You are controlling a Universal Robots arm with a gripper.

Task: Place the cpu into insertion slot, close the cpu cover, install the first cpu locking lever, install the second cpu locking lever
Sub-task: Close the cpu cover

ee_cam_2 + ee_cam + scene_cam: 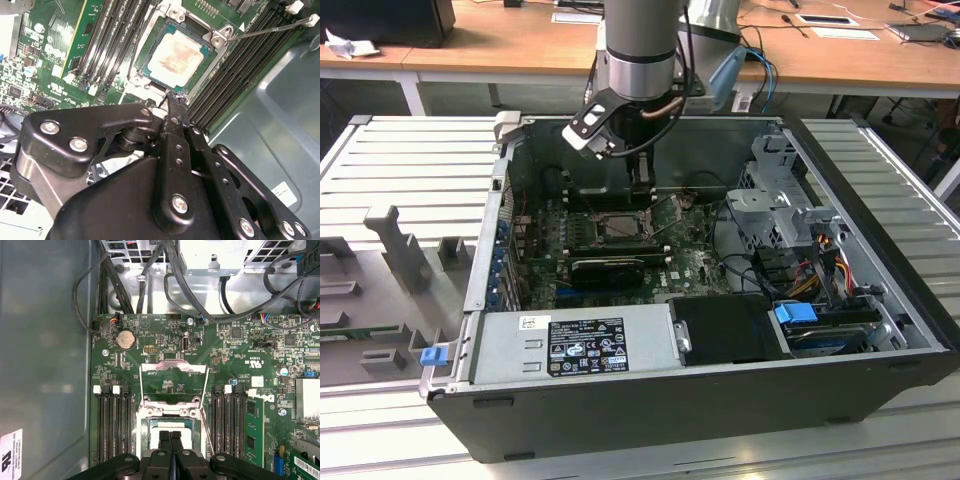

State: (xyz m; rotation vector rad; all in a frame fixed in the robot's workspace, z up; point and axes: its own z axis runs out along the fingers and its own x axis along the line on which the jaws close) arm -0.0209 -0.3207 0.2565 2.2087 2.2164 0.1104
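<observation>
- One claw (173, 97) reaches into the open computer case (700, 410); we see its fingers (164, 440) pressed together, holding nothing
- Its tip is just beside the edge of the cpu (175, 57), which lies flat in the insertion slot (137, 75) (silvery face up)
- We see the cpu cover (172, 366) swung open in the first wrist view, a thin lever (280, 27) sticking out nearby

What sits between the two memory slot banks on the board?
The insertion slot with the cpu seated in it; plain in the second wrist view.
</observation>
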